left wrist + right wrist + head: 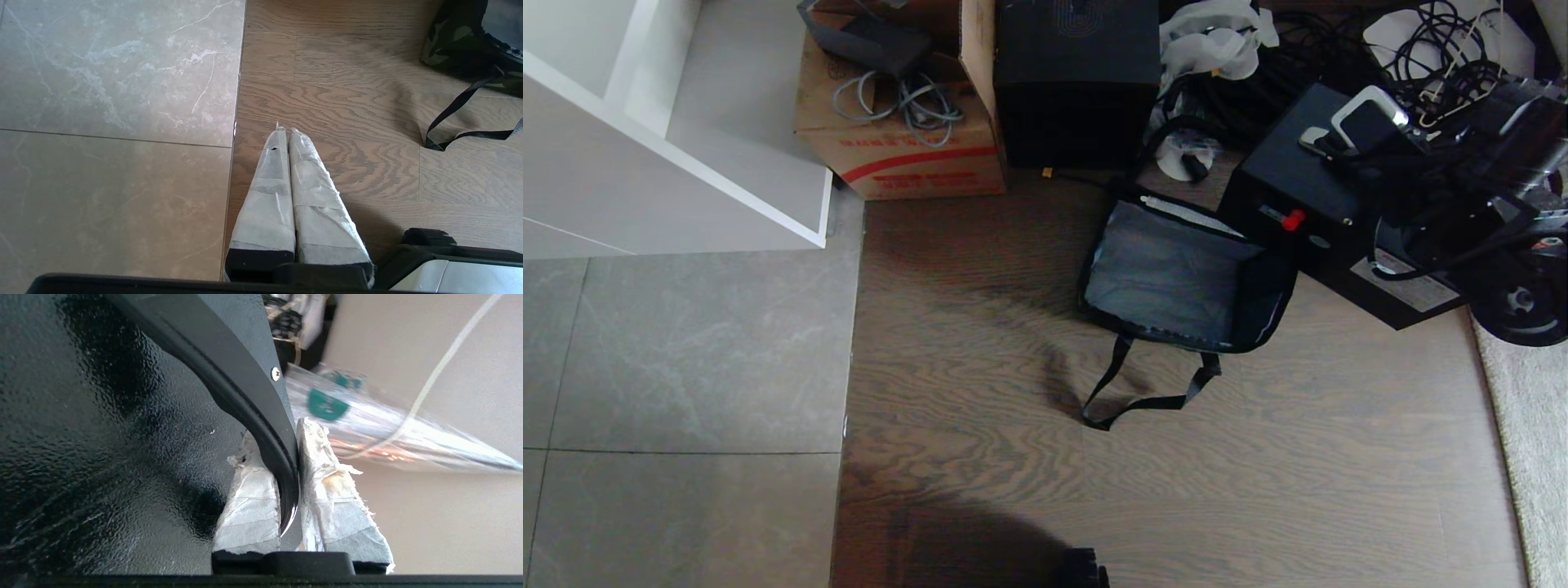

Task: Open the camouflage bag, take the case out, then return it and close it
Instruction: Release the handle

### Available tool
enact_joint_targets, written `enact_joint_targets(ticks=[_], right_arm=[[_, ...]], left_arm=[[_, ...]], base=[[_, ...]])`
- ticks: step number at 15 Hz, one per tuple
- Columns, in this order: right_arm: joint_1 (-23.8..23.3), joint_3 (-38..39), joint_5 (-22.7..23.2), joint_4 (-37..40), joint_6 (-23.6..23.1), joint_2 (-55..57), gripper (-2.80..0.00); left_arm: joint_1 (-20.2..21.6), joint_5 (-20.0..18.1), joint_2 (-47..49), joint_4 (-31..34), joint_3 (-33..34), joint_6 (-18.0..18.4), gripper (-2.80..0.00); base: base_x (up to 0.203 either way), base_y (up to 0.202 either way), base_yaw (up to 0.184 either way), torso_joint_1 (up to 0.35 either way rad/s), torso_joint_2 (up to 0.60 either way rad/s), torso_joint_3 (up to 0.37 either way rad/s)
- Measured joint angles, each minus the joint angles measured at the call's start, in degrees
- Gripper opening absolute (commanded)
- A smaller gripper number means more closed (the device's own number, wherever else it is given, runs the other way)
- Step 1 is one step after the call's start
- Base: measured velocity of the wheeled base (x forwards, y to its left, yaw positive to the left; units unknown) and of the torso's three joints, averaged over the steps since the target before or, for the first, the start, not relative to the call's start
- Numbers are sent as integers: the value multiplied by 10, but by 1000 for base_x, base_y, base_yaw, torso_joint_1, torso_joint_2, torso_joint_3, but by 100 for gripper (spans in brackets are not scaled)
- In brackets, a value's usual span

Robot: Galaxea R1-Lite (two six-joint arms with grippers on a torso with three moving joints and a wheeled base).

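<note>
Wood-plank floor point(980, 343) beside grey tiles carries the camouflage bag point(1176, 278), lying open, grey lining exposed, strap forward. Right tool point(292, 465) clenches the case point(1331, 220) by its handle rim, right of the bag. Left tool point(286, 134) hangs parked, fingers pressed together.

- My right gripper point(288, 465) is clamping its taped fingers point(249, 506) on the black handle of the case point(102, 437), one finger on each side.
- My left gripper point(286, 132) is hanging idle, pointing down at the floor, its taped fingers point(265, 192) pressing together.
</note>
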Motion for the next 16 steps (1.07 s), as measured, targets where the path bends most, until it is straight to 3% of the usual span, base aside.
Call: enact_joint_targets(ticks=[8, 16], right_arm=[[-90, -35, 0, 5, 32, 51, -280], [-127, -113, 1, 2, 45, 158, -280]], left_arm=[[0, 0, 0, 0, 0, 0, -280], [0, 0, 0, 0, 0, 0, -280]], base=[[0, 0, 0, 0, 0, 0], [0, 0, 0, 0, 0, 0]])
